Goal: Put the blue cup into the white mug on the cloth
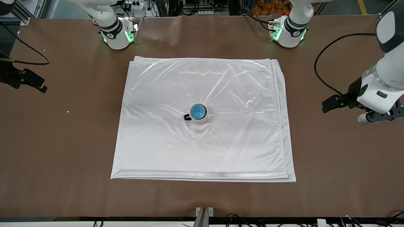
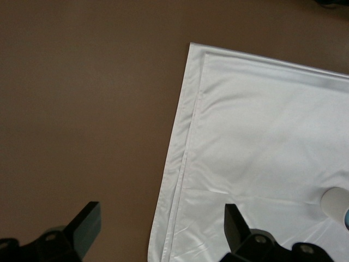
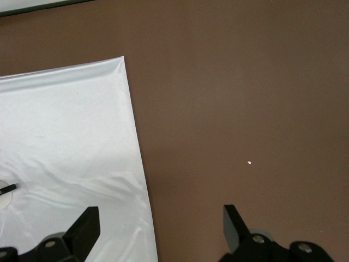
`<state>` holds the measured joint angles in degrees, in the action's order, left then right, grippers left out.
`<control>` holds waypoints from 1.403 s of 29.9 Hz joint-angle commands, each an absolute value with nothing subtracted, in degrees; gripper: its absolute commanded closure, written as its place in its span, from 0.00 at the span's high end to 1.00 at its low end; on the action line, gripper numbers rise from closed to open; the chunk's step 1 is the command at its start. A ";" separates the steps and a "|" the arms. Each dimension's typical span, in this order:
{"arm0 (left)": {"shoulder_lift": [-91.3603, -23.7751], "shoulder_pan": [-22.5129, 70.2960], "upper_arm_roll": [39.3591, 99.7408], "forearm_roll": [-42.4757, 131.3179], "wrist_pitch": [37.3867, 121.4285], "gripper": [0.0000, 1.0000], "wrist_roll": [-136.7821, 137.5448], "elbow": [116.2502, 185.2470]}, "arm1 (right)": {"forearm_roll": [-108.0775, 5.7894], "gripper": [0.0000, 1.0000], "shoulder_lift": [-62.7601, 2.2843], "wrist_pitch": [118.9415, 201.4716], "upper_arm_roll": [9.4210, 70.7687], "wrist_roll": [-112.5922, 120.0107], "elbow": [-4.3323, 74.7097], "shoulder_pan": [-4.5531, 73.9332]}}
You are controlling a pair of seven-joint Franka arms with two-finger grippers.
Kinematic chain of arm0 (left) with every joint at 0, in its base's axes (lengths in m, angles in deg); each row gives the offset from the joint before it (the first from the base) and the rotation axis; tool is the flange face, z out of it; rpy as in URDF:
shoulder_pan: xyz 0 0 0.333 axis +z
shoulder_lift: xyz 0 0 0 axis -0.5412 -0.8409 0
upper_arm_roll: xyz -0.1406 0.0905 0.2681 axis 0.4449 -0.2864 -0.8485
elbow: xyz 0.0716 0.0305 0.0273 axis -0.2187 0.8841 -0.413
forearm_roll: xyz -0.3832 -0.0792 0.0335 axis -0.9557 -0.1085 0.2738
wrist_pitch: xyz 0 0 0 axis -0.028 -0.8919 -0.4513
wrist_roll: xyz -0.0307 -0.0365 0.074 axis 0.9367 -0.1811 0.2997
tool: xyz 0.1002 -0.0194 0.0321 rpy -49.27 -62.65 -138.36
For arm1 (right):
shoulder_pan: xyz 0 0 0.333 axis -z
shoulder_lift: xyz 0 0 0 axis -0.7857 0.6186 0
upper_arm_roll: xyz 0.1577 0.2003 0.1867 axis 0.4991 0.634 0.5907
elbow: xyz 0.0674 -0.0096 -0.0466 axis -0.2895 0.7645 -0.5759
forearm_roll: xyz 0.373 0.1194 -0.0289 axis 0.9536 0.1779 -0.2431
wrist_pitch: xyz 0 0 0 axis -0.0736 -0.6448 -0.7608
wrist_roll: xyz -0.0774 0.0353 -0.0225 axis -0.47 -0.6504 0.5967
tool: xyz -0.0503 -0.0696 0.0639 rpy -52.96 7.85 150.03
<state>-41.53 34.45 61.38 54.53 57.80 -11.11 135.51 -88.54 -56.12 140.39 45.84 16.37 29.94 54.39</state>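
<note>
The blue cup [image 1: 198,112] sits inside the white mug [image 1: 200,121], which stands upright in the middle of the cloth [image 1: 221,151] with its black handle toward the right arm's end. My left gripper [image 2: 161,218] is open and empty, up over the cloth's edge [image 2: 185,158] at the left arm's end of the table [image 1: 377,116]. My right gripper [image 3: 161,218] is open and empty, over the cloth's edge [image 3: 136,158] at the right arm's end [image 1: 28,80]. A sliver of the mug shows in the left wrist view [image 2: 335,199] and in the right wrist view [image 3: 2,201].
The brown table [image 1: 331,164] lies bare around the cloth. A small pale speck [image 1: 67,111] lies on it toward the right arm's end, also in the right wrist view [image 3: 249,162]. A black cable [image 1: 325,78] hangs by the left arm.
</note>
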 commanded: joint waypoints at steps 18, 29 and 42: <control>-35.73 34.88 58.52 52.53 47.94 1.00 -1.44 135.76 | -88.34 1.00 -53.88 139.24 45.10 16.04 24.85 54.78; -35.81 35.93 58.34 53.24 47.94 1.00 2.61 135.76 | -88.25 1.00 -53.88 139.16 43.96 13.93 24.85 54.78; -35.73 36.02 58.43 53.94 47.94 1.00 6.39 135.76 | -88.25 1.00 -53.88 139.15 44.05 14.72 25.11 54.16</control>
